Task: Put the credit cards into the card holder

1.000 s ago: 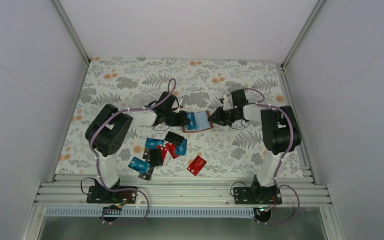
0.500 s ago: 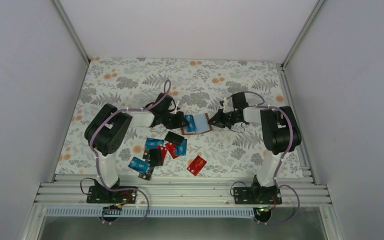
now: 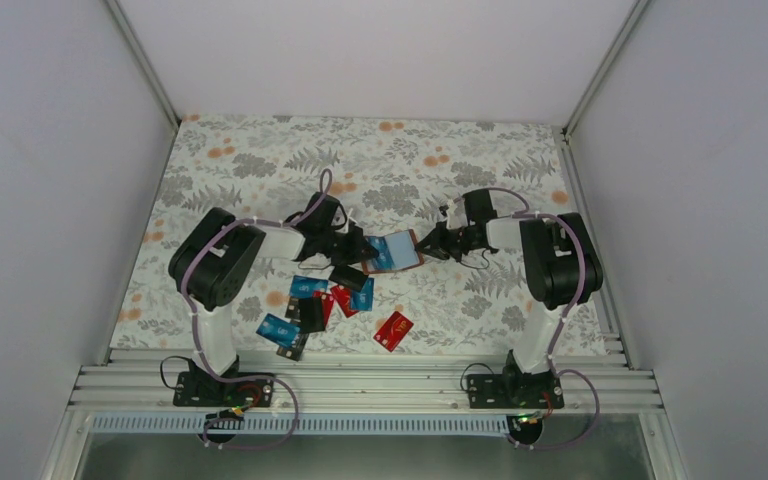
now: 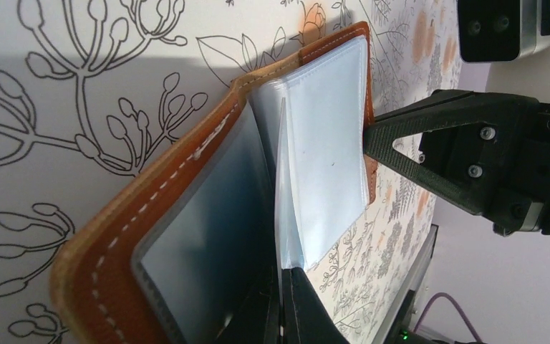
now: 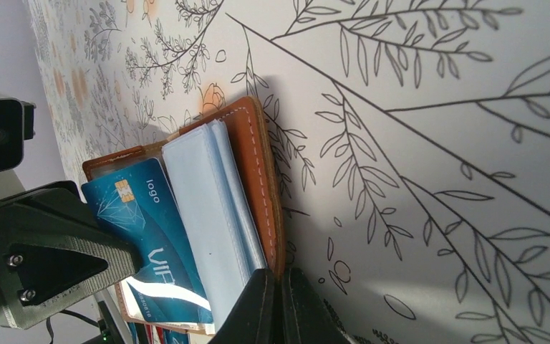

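Reddish-brown leather card holder (image 3: 392, 251) lies open mid-tabletop (image 3: 260, 160), nudged slightly toward the front since a second ago, and the right pincer (image 3: 427, 243) has now shut on its right cover. Its clear sleeves fan up, a blue plastic card (image 5: 147, 236) tucked inside. Reaching low from the opposite side, the left pincer (image 3: 356, 245) pinches a sleeve

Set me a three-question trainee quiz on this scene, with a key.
1. True or false: the card holder lies folded shut.
2. The card on the holder is: A red, B blue, C black.
3. Fill in: the left claw and the right claw both have their fingers ___ (open/shut).
Key: 1 false; 2 B; 3 shut.
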